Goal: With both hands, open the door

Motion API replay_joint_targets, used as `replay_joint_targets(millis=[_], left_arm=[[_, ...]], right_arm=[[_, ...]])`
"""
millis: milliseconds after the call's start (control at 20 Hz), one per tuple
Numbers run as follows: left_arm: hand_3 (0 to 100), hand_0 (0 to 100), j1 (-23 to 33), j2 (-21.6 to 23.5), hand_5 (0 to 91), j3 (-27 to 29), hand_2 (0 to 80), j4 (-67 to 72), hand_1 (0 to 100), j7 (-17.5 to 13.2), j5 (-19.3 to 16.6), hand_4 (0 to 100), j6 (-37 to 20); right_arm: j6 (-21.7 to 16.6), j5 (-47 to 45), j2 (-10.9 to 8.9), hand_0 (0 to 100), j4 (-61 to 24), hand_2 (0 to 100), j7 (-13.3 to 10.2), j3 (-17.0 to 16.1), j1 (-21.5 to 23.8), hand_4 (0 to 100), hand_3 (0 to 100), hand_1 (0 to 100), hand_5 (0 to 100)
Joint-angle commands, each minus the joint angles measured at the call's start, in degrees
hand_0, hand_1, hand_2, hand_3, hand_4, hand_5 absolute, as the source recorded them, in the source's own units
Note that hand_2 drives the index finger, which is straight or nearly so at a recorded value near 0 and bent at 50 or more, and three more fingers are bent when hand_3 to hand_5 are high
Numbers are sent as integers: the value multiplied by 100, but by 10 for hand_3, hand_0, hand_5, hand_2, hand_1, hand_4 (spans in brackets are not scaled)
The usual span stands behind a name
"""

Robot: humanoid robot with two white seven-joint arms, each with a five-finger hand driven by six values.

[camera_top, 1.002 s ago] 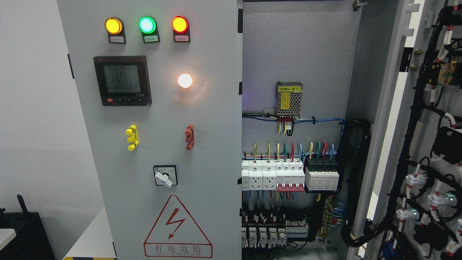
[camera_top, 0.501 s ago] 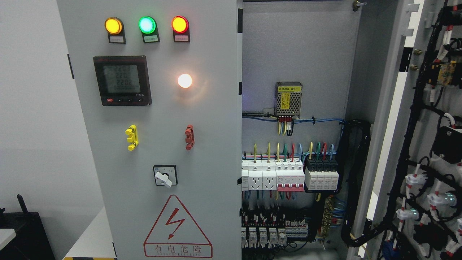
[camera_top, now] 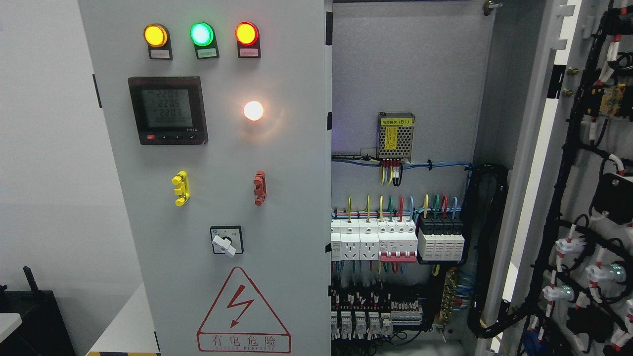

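Only right door [camera_top: 583, 198] ajar, left door [camera_top: 217, 198] shut

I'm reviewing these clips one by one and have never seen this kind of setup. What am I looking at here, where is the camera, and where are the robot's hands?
The picture comes from a camera on a humanoid robot's head, facing a grey electrical cabinet. Neither robot hand shows in it, so nothing is held.

On the left is the closed left door. It carries three lit indicator lamps, a digital meter, a white lamp, a rotary switch and a red warning triangle.

The right door already stands swung open at the picture's right edge, its inner face covered in black cable bundles. Between the doors you see inside: a small power supply, a row of breakers and coloured wires.
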Motion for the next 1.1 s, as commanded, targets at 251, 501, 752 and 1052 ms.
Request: replay_joint_targets(millis=[251,501,752,1052], left_arm=[[0,0,-21,-260,0,155,0,227,0,-175,158,29,66],[0,0,-21,-260,0,94,0,227,0,-527,886,30,66],[0,0,-21,-260,0,76,0,236,0,-527,1090,30,66],[0,0,-21,-269,0,67,0,254,0,-527,1064,30,58]], right_arm=[[0,0,0,0,-140,0,-2,-9,-18,0,0,0,0],[-18,-9,-105,0,-982,0,-2,9,148,0,0,0,0],[0,-9,-843,0,-3458,0,-19,0,1062,0,0,0,0],[-9,-17,-1221,0,-5656,0,-28,105,1984,0,0,0,0]])
